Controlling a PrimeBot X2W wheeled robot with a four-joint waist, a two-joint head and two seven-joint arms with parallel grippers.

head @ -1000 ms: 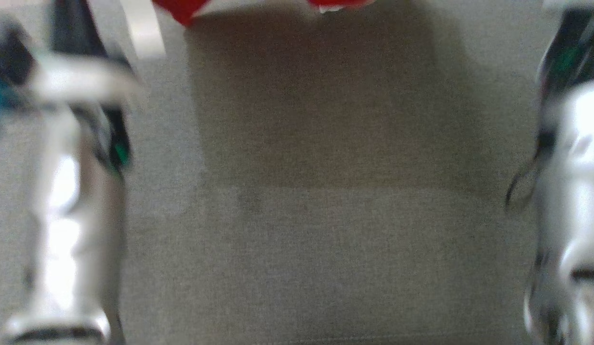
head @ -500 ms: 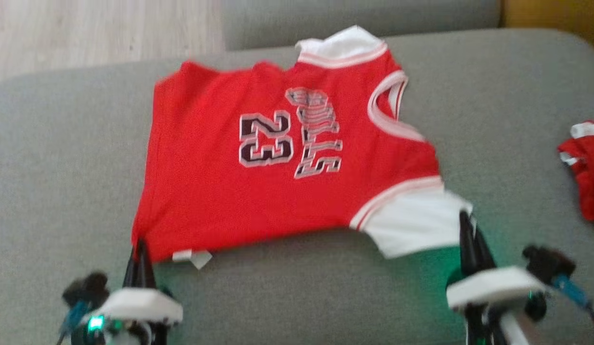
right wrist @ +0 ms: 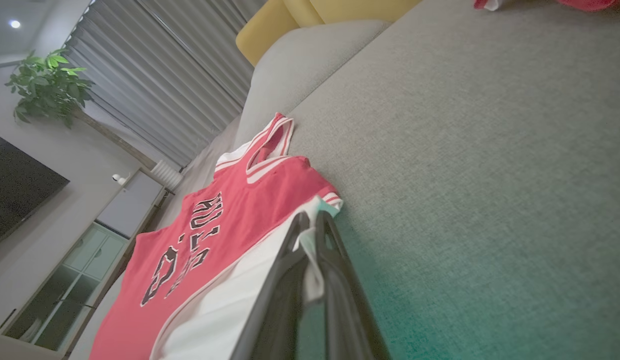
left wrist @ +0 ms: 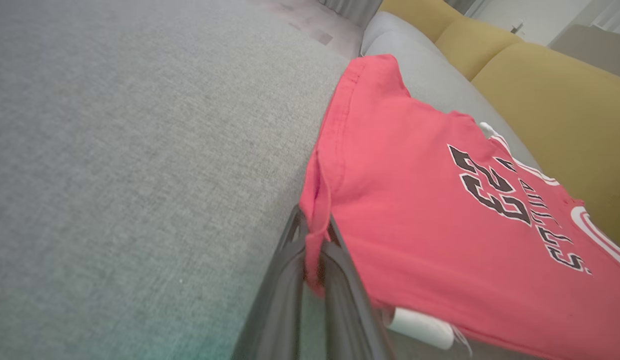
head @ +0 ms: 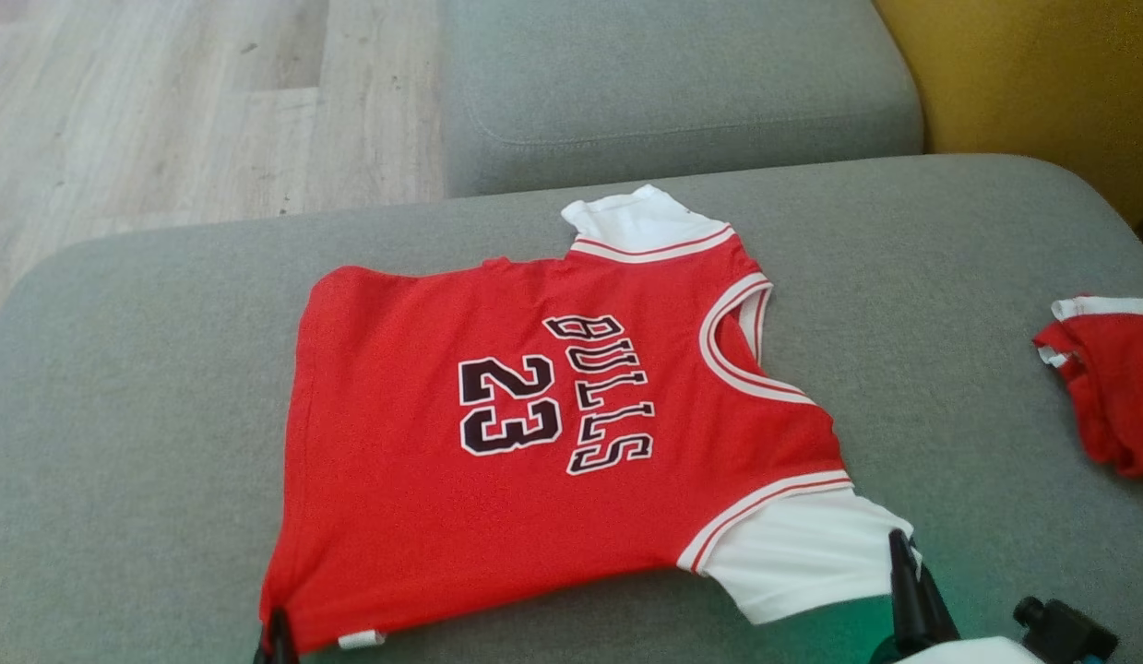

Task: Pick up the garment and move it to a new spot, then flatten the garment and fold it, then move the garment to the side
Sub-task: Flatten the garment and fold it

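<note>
your left hand [left wrist: 315, 235] pinches the red hem corner of the jersey [head: 534, 433], your right hand [right wrist: 312, 227] its white sleeve; both near corners gripped lets you pull it flat on the sofa cushion [head: 119, 415].

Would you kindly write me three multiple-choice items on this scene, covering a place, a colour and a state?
1. Where in the head view is the second red garment? A) at the left edge B) at the right edge C) at the top centre
2. What colour are the sleeves of the jersey? A) black B) yellow C) white
3. How is the left claw? A) shut on the jersey's hem corner B) open above the jersey C) shut on nothing

Answers: 1 B, it lies apart from the jersey at the right edge; 2 C, both are white beyond the striped trim; 3 A, red hem is pinched between its fingers.
</note>
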